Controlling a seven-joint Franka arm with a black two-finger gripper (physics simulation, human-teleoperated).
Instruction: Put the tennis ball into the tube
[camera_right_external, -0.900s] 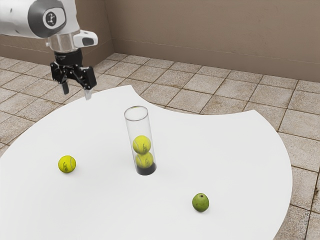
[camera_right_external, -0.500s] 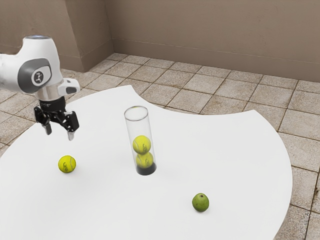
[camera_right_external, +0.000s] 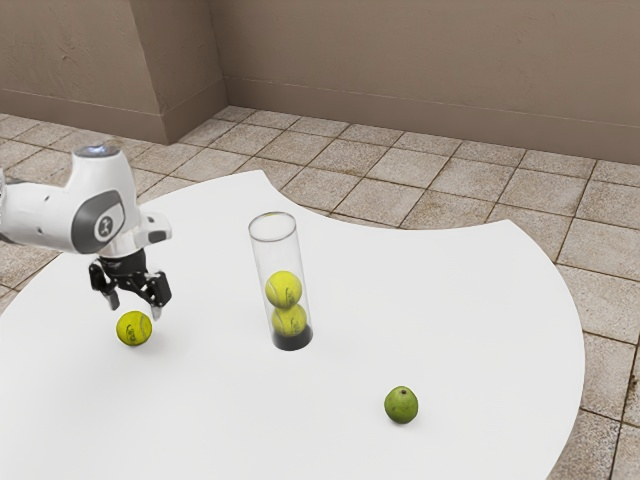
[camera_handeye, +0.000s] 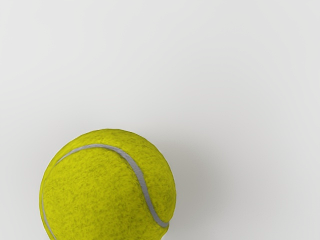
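Note:
My gripper (camera_right_external: 134, 312) is low over the table, open, its fingertips spread at the upper part of the loose tennis ball (camera_right_external: 134, 329). That ball rests on the white tabletop at the exterior view's left; whether a finger touches it I cannot tell. In the wrist view the same tennis ball (camera_handeye: 107, 187) is large and close, with a grey seam curving over it. The clear tube (camera_right_external: 260, 262) stands upright near the middle of the table, with a dark base and two tennis balls stacked inside; its rim is at the top.
A green round fruit (camera_right_external: 401, 405) lies on the white table (camera_right_external: 480, 310), toward the exterior view's right and nearer its camera than the tube. Behind the table's curved far edge are a tiled floor (camera_right_external: 390, 170) and a brown wall.
My open hand has come down from high above the table's far side to the loose ball. Tube, balls and green fruit have stayed where they were.

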